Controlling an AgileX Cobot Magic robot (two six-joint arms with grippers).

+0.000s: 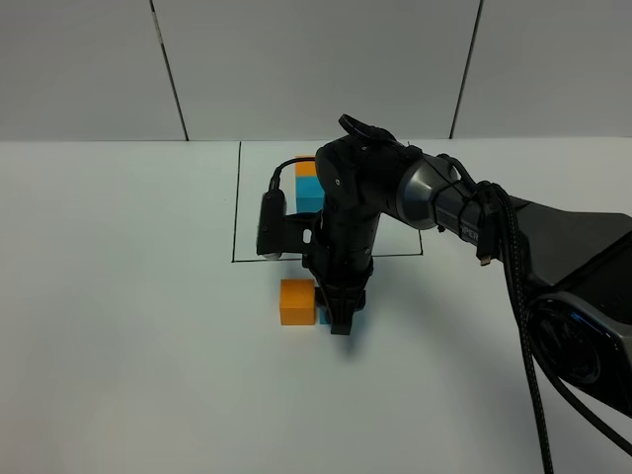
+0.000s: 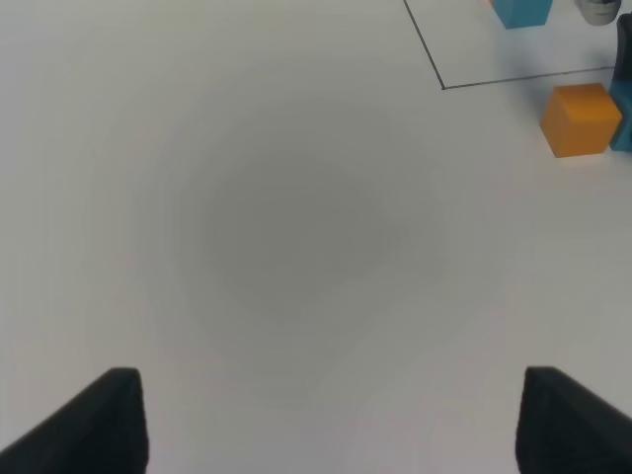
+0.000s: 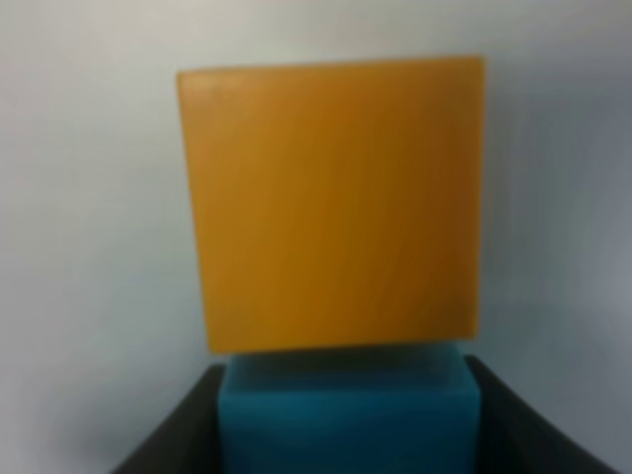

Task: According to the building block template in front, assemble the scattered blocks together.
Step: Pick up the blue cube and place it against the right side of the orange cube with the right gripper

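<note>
Blue cube (image 3: 346,415) mostly hidden in right gripper (image 1: 339,323) grasp, close beside orange cube (image 1: 296,301); left gripper (image 2: 331,380) released; template (image 1: 308,190) half-hidden.

Even, diffuse light keeps the white counter (image 1: 118,316) mostly bright; a faint, soft shadow lies just beside the orange cube (image 1: 296,301). Left wrist view: a broad grey dimness covers the counter well apart from the orange cube. Right wrist view: the orange cube and the blue cube (image 3: 346,420) close beside it are out of focus, edges soft.
</note>
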